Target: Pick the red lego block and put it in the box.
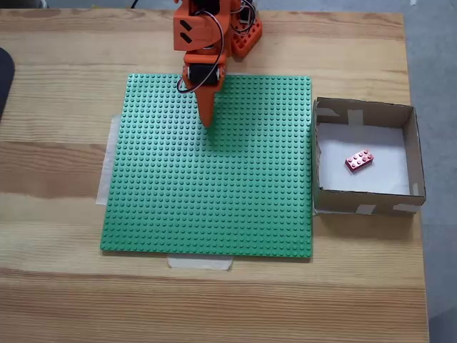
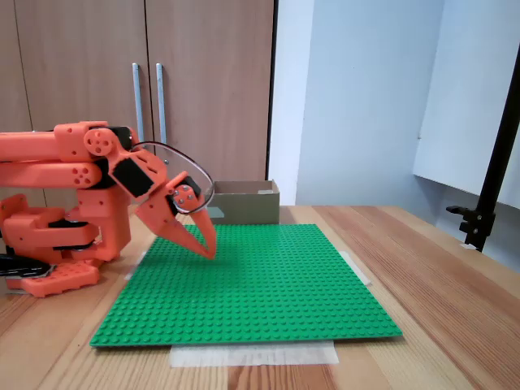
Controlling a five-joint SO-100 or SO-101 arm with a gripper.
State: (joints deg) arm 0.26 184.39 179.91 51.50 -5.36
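Note:
The red lego block (image 1: 358, 161) lies tilted on the white bottom of the box (image 1: 411, 150), near its middle. The box, brown cardboard with pale tape patches, stands to the right of the green baseplate in a fixed view from above, and appears beyond the plate's far edge as box (image 2: 244, 203) in the side view. My orange gripper (image 1: 208, 121) hangs over the upper-middle part of the baseplate, far from the box. Its fingers point down and meet at the tip, holding nothing; in the side view the gripper (image 2: 210, 250) tip sits just above the studs.
A large green studded baseplate (image 1: 214, 186) is taped to the wooden table. The arm's orange base (image 2: 49, 244) stands at the plate's back edge. A dark object (image 1: 3, 78) pokes in at the left table edge. Bare wood surrounds the plate.

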